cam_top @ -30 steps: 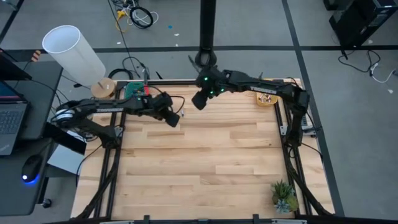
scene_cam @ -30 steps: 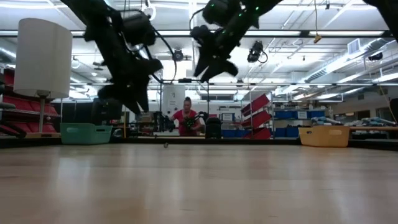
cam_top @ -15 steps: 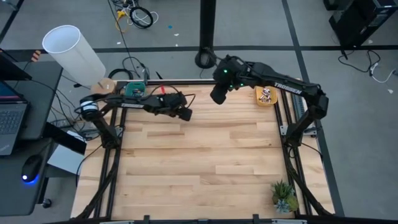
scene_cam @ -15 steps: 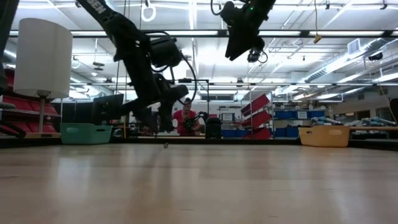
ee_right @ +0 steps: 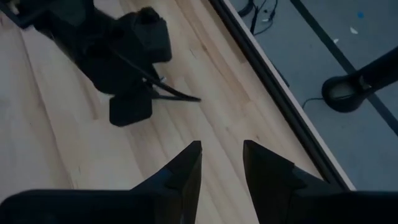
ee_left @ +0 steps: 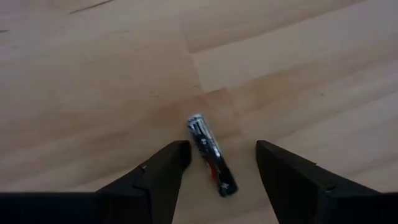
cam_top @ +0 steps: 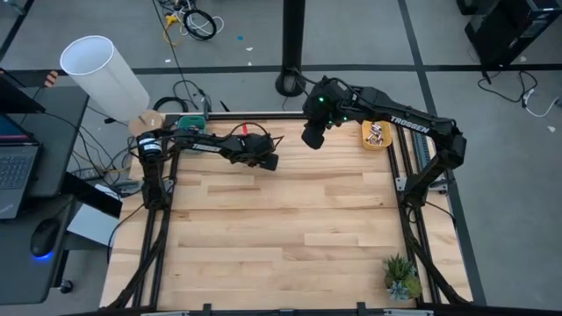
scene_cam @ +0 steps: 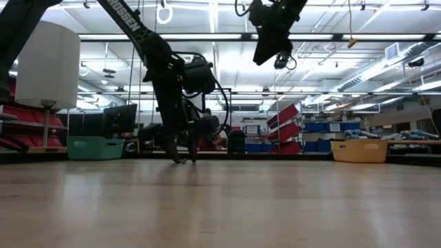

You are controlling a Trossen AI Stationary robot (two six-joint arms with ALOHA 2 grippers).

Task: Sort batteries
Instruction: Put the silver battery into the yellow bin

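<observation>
One battery (ee_left: 211, 155), a small dark and silvery cell, lies flat on the wooden table near its far edge. My left gripper (ee_left: 222, 148) is open and low over it, pointing steeply down, one finger on each side of the cell without touching it; the high view shows it (cam_top: 268, 162) left of centre. The low view shows its fingertips (scene_cam: 185, 158) down at the tabletop. My right gripper (cam_top: 312, 139) hangs high above the far edge (scene_cam: 265, 58), open, with nothing between its fingers (ee_right: 222, 146). More batteries lie in the orange tray (cam_top: 376, 134).
A teal tray (cam_top: 189, 125) sits at the far left corner, the orange tray at the far right. A small potted plant (cam_top: 401, 276) stands at the near right corner. A white lamp shade (cam_top: 97, 70) rises beyond the far left corner. Bare wood lies toward the near edge.
My left gripper has gone toward the table's right edge and down until its fingertips stand at the tabletop around the battery. My right gripper has risen and drawn back toward the far right, then kept still.
</observation>
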